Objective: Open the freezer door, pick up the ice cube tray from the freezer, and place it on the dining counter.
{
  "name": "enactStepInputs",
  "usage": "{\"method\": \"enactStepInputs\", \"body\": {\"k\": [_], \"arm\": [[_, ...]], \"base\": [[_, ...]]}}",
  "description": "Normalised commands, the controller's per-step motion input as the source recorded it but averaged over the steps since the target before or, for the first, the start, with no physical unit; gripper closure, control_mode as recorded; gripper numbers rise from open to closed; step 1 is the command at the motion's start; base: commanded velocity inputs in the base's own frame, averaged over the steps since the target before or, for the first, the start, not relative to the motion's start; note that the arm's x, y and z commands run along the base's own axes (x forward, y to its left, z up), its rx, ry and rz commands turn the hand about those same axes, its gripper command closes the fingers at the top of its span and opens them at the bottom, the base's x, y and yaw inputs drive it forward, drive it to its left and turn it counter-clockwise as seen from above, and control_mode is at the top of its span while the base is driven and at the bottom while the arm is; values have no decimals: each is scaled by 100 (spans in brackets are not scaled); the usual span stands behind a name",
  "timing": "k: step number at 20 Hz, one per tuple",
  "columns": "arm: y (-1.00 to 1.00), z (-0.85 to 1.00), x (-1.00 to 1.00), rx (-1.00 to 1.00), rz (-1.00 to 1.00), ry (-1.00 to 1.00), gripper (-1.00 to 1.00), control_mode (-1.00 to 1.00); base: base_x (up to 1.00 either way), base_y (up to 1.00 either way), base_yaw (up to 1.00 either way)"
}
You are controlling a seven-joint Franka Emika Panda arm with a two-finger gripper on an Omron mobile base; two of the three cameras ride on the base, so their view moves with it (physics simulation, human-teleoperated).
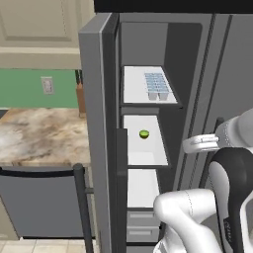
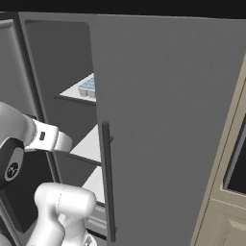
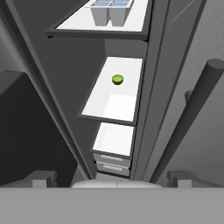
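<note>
A: Where do the fingers stand?
B: In the hand view the gripper [image 3: 112, 179] is spread wide, its two dark tips at either lower corner with nothing between them, facing into the freezer [image 3: 118, 109].
A: And the ice cube tray?
B: The ice cube tray [image 3: 111, 11] sits on the top white shelf, well apart from the gripper. The left base view shows its pale blue grid of cells [image 1: 157, 85] whole, near the shelf's right side; the right base view catches just a corner of it [image 2: 88, 87] past the wider plain door [image 2: 168, 125].
A: Anything below it?
B: A small green round item [image 3: 117, 79] on the middle shelf, also clear from the left base [image 1: 144, 134]. Two grey drawers [image 3: 113, 162] sit at the bottom.
A: The freezer door?
B: The freezer door [image 1: 101, 133] is swung open, edge-on in the left base view, with a marble counter [image 1: 39, 136] beyond it.
</note>
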Motion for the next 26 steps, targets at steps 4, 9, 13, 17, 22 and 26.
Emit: {"method": "enactStepInputs", "body": {"k": [4,9,13,17,22,26], "arm": [[0,0,0,0,0,0,-100,100],[0,0,0,0,0,0,-100,100],[0,0,0,0,0,0,-100,100],[0,0,0,0,0,0,-100,100],[0,0,0,0,0,0,-100,100],[0,0,0,0,0,0,-100,100]], "base": [[22,37,0],[20,52,0],[19,63,0],[14,66,0],[4,32,0],[0,0,0]]}}
